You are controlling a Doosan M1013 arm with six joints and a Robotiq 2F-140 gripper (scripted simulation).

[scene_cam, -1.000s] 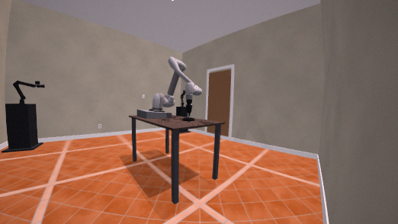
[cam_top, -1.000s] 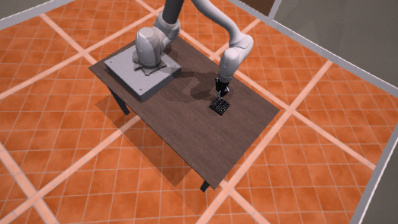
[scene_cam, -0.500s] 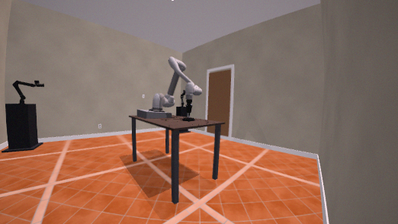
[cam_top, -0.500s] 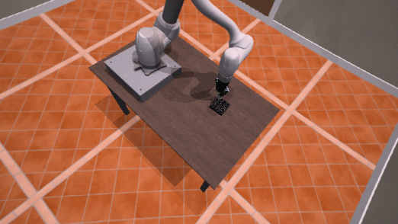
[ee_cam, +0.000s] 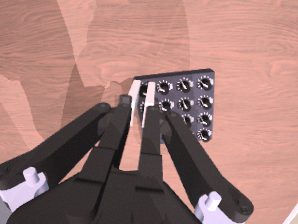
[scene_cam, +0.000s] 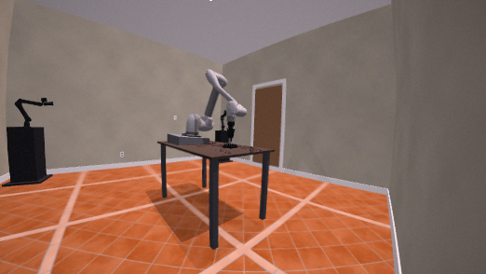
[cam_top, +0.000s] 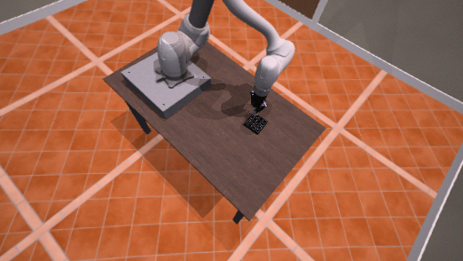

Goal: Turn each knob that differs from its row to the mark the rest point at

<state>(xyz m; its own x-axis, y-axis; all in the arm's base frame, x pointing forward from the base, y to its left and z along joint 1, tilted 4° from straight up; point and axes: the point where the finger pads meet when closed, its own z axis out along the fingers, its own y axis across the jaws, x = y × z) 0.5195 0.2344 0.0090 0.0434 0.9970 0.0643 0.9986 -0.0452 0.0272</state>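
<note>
The knob box is a small black square panel with rows of silver-tipped knobs. It stands on the dark wooden table, toward its far right part. My gripper points straight down over the box's corner nearest the arm. In the wrist view its two white-padded fingertips stand narrowly on either side of the corner knob. The fingers hide the other knobs of that edge column. The printed names are too small to read.
The arm's grey base plate sits on the table's left end. The table's far edge runs close behind the box. A black pedestal with a small arm stands by the left wall, and a brown door is behind the table.
</note>
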